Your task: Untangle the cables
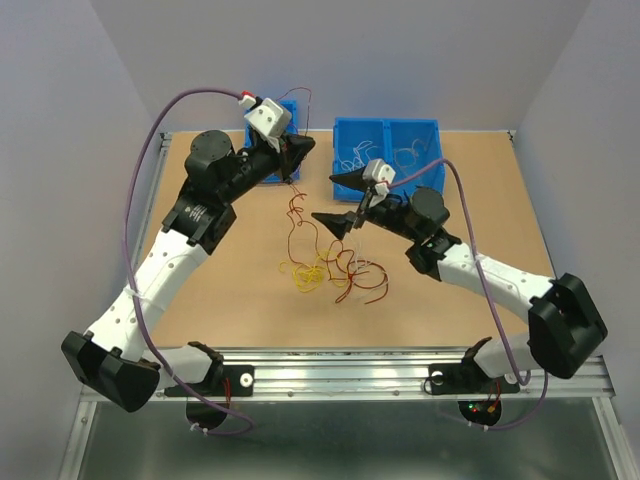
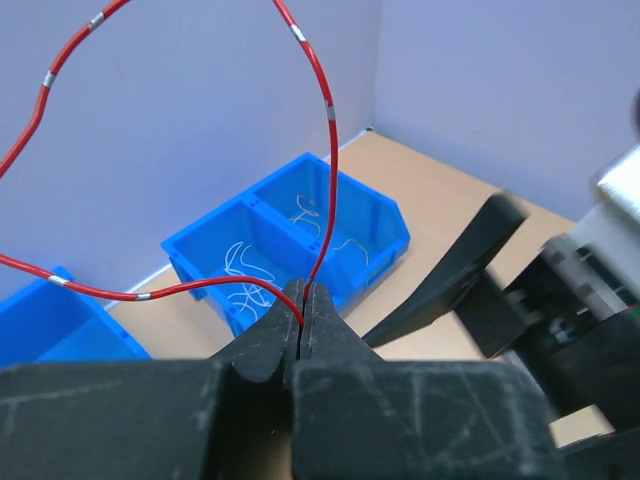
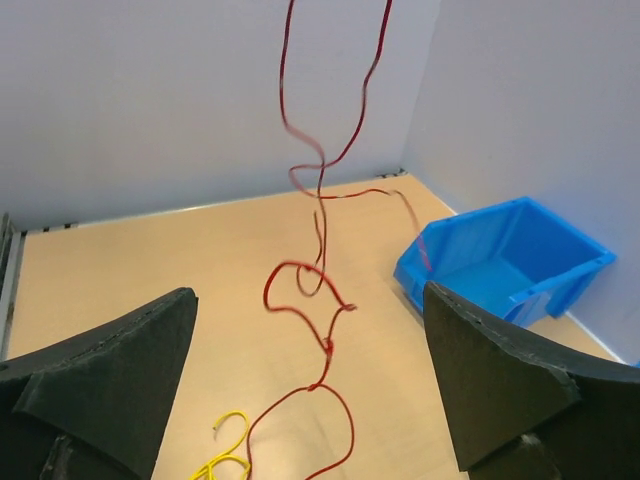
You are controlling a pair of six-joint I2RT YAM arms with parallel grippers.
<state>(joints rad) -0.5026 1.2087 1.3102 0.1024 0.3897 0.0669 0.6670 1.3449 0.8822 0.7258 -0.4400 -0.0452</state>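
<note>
Scuffed black left hand (image 2: 303,308) pinches wavy red cable (image 2: 332,130).

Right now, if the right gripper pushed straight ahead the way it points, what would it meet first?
Most likely the red cable hanging from the shut left gripper: it dangles ahead of the right gripper, between its open jaws. How far ahead is unclear.

You have nothing to read here: no text, label, brand, number or sign is legible on anything in the three views.
</note>
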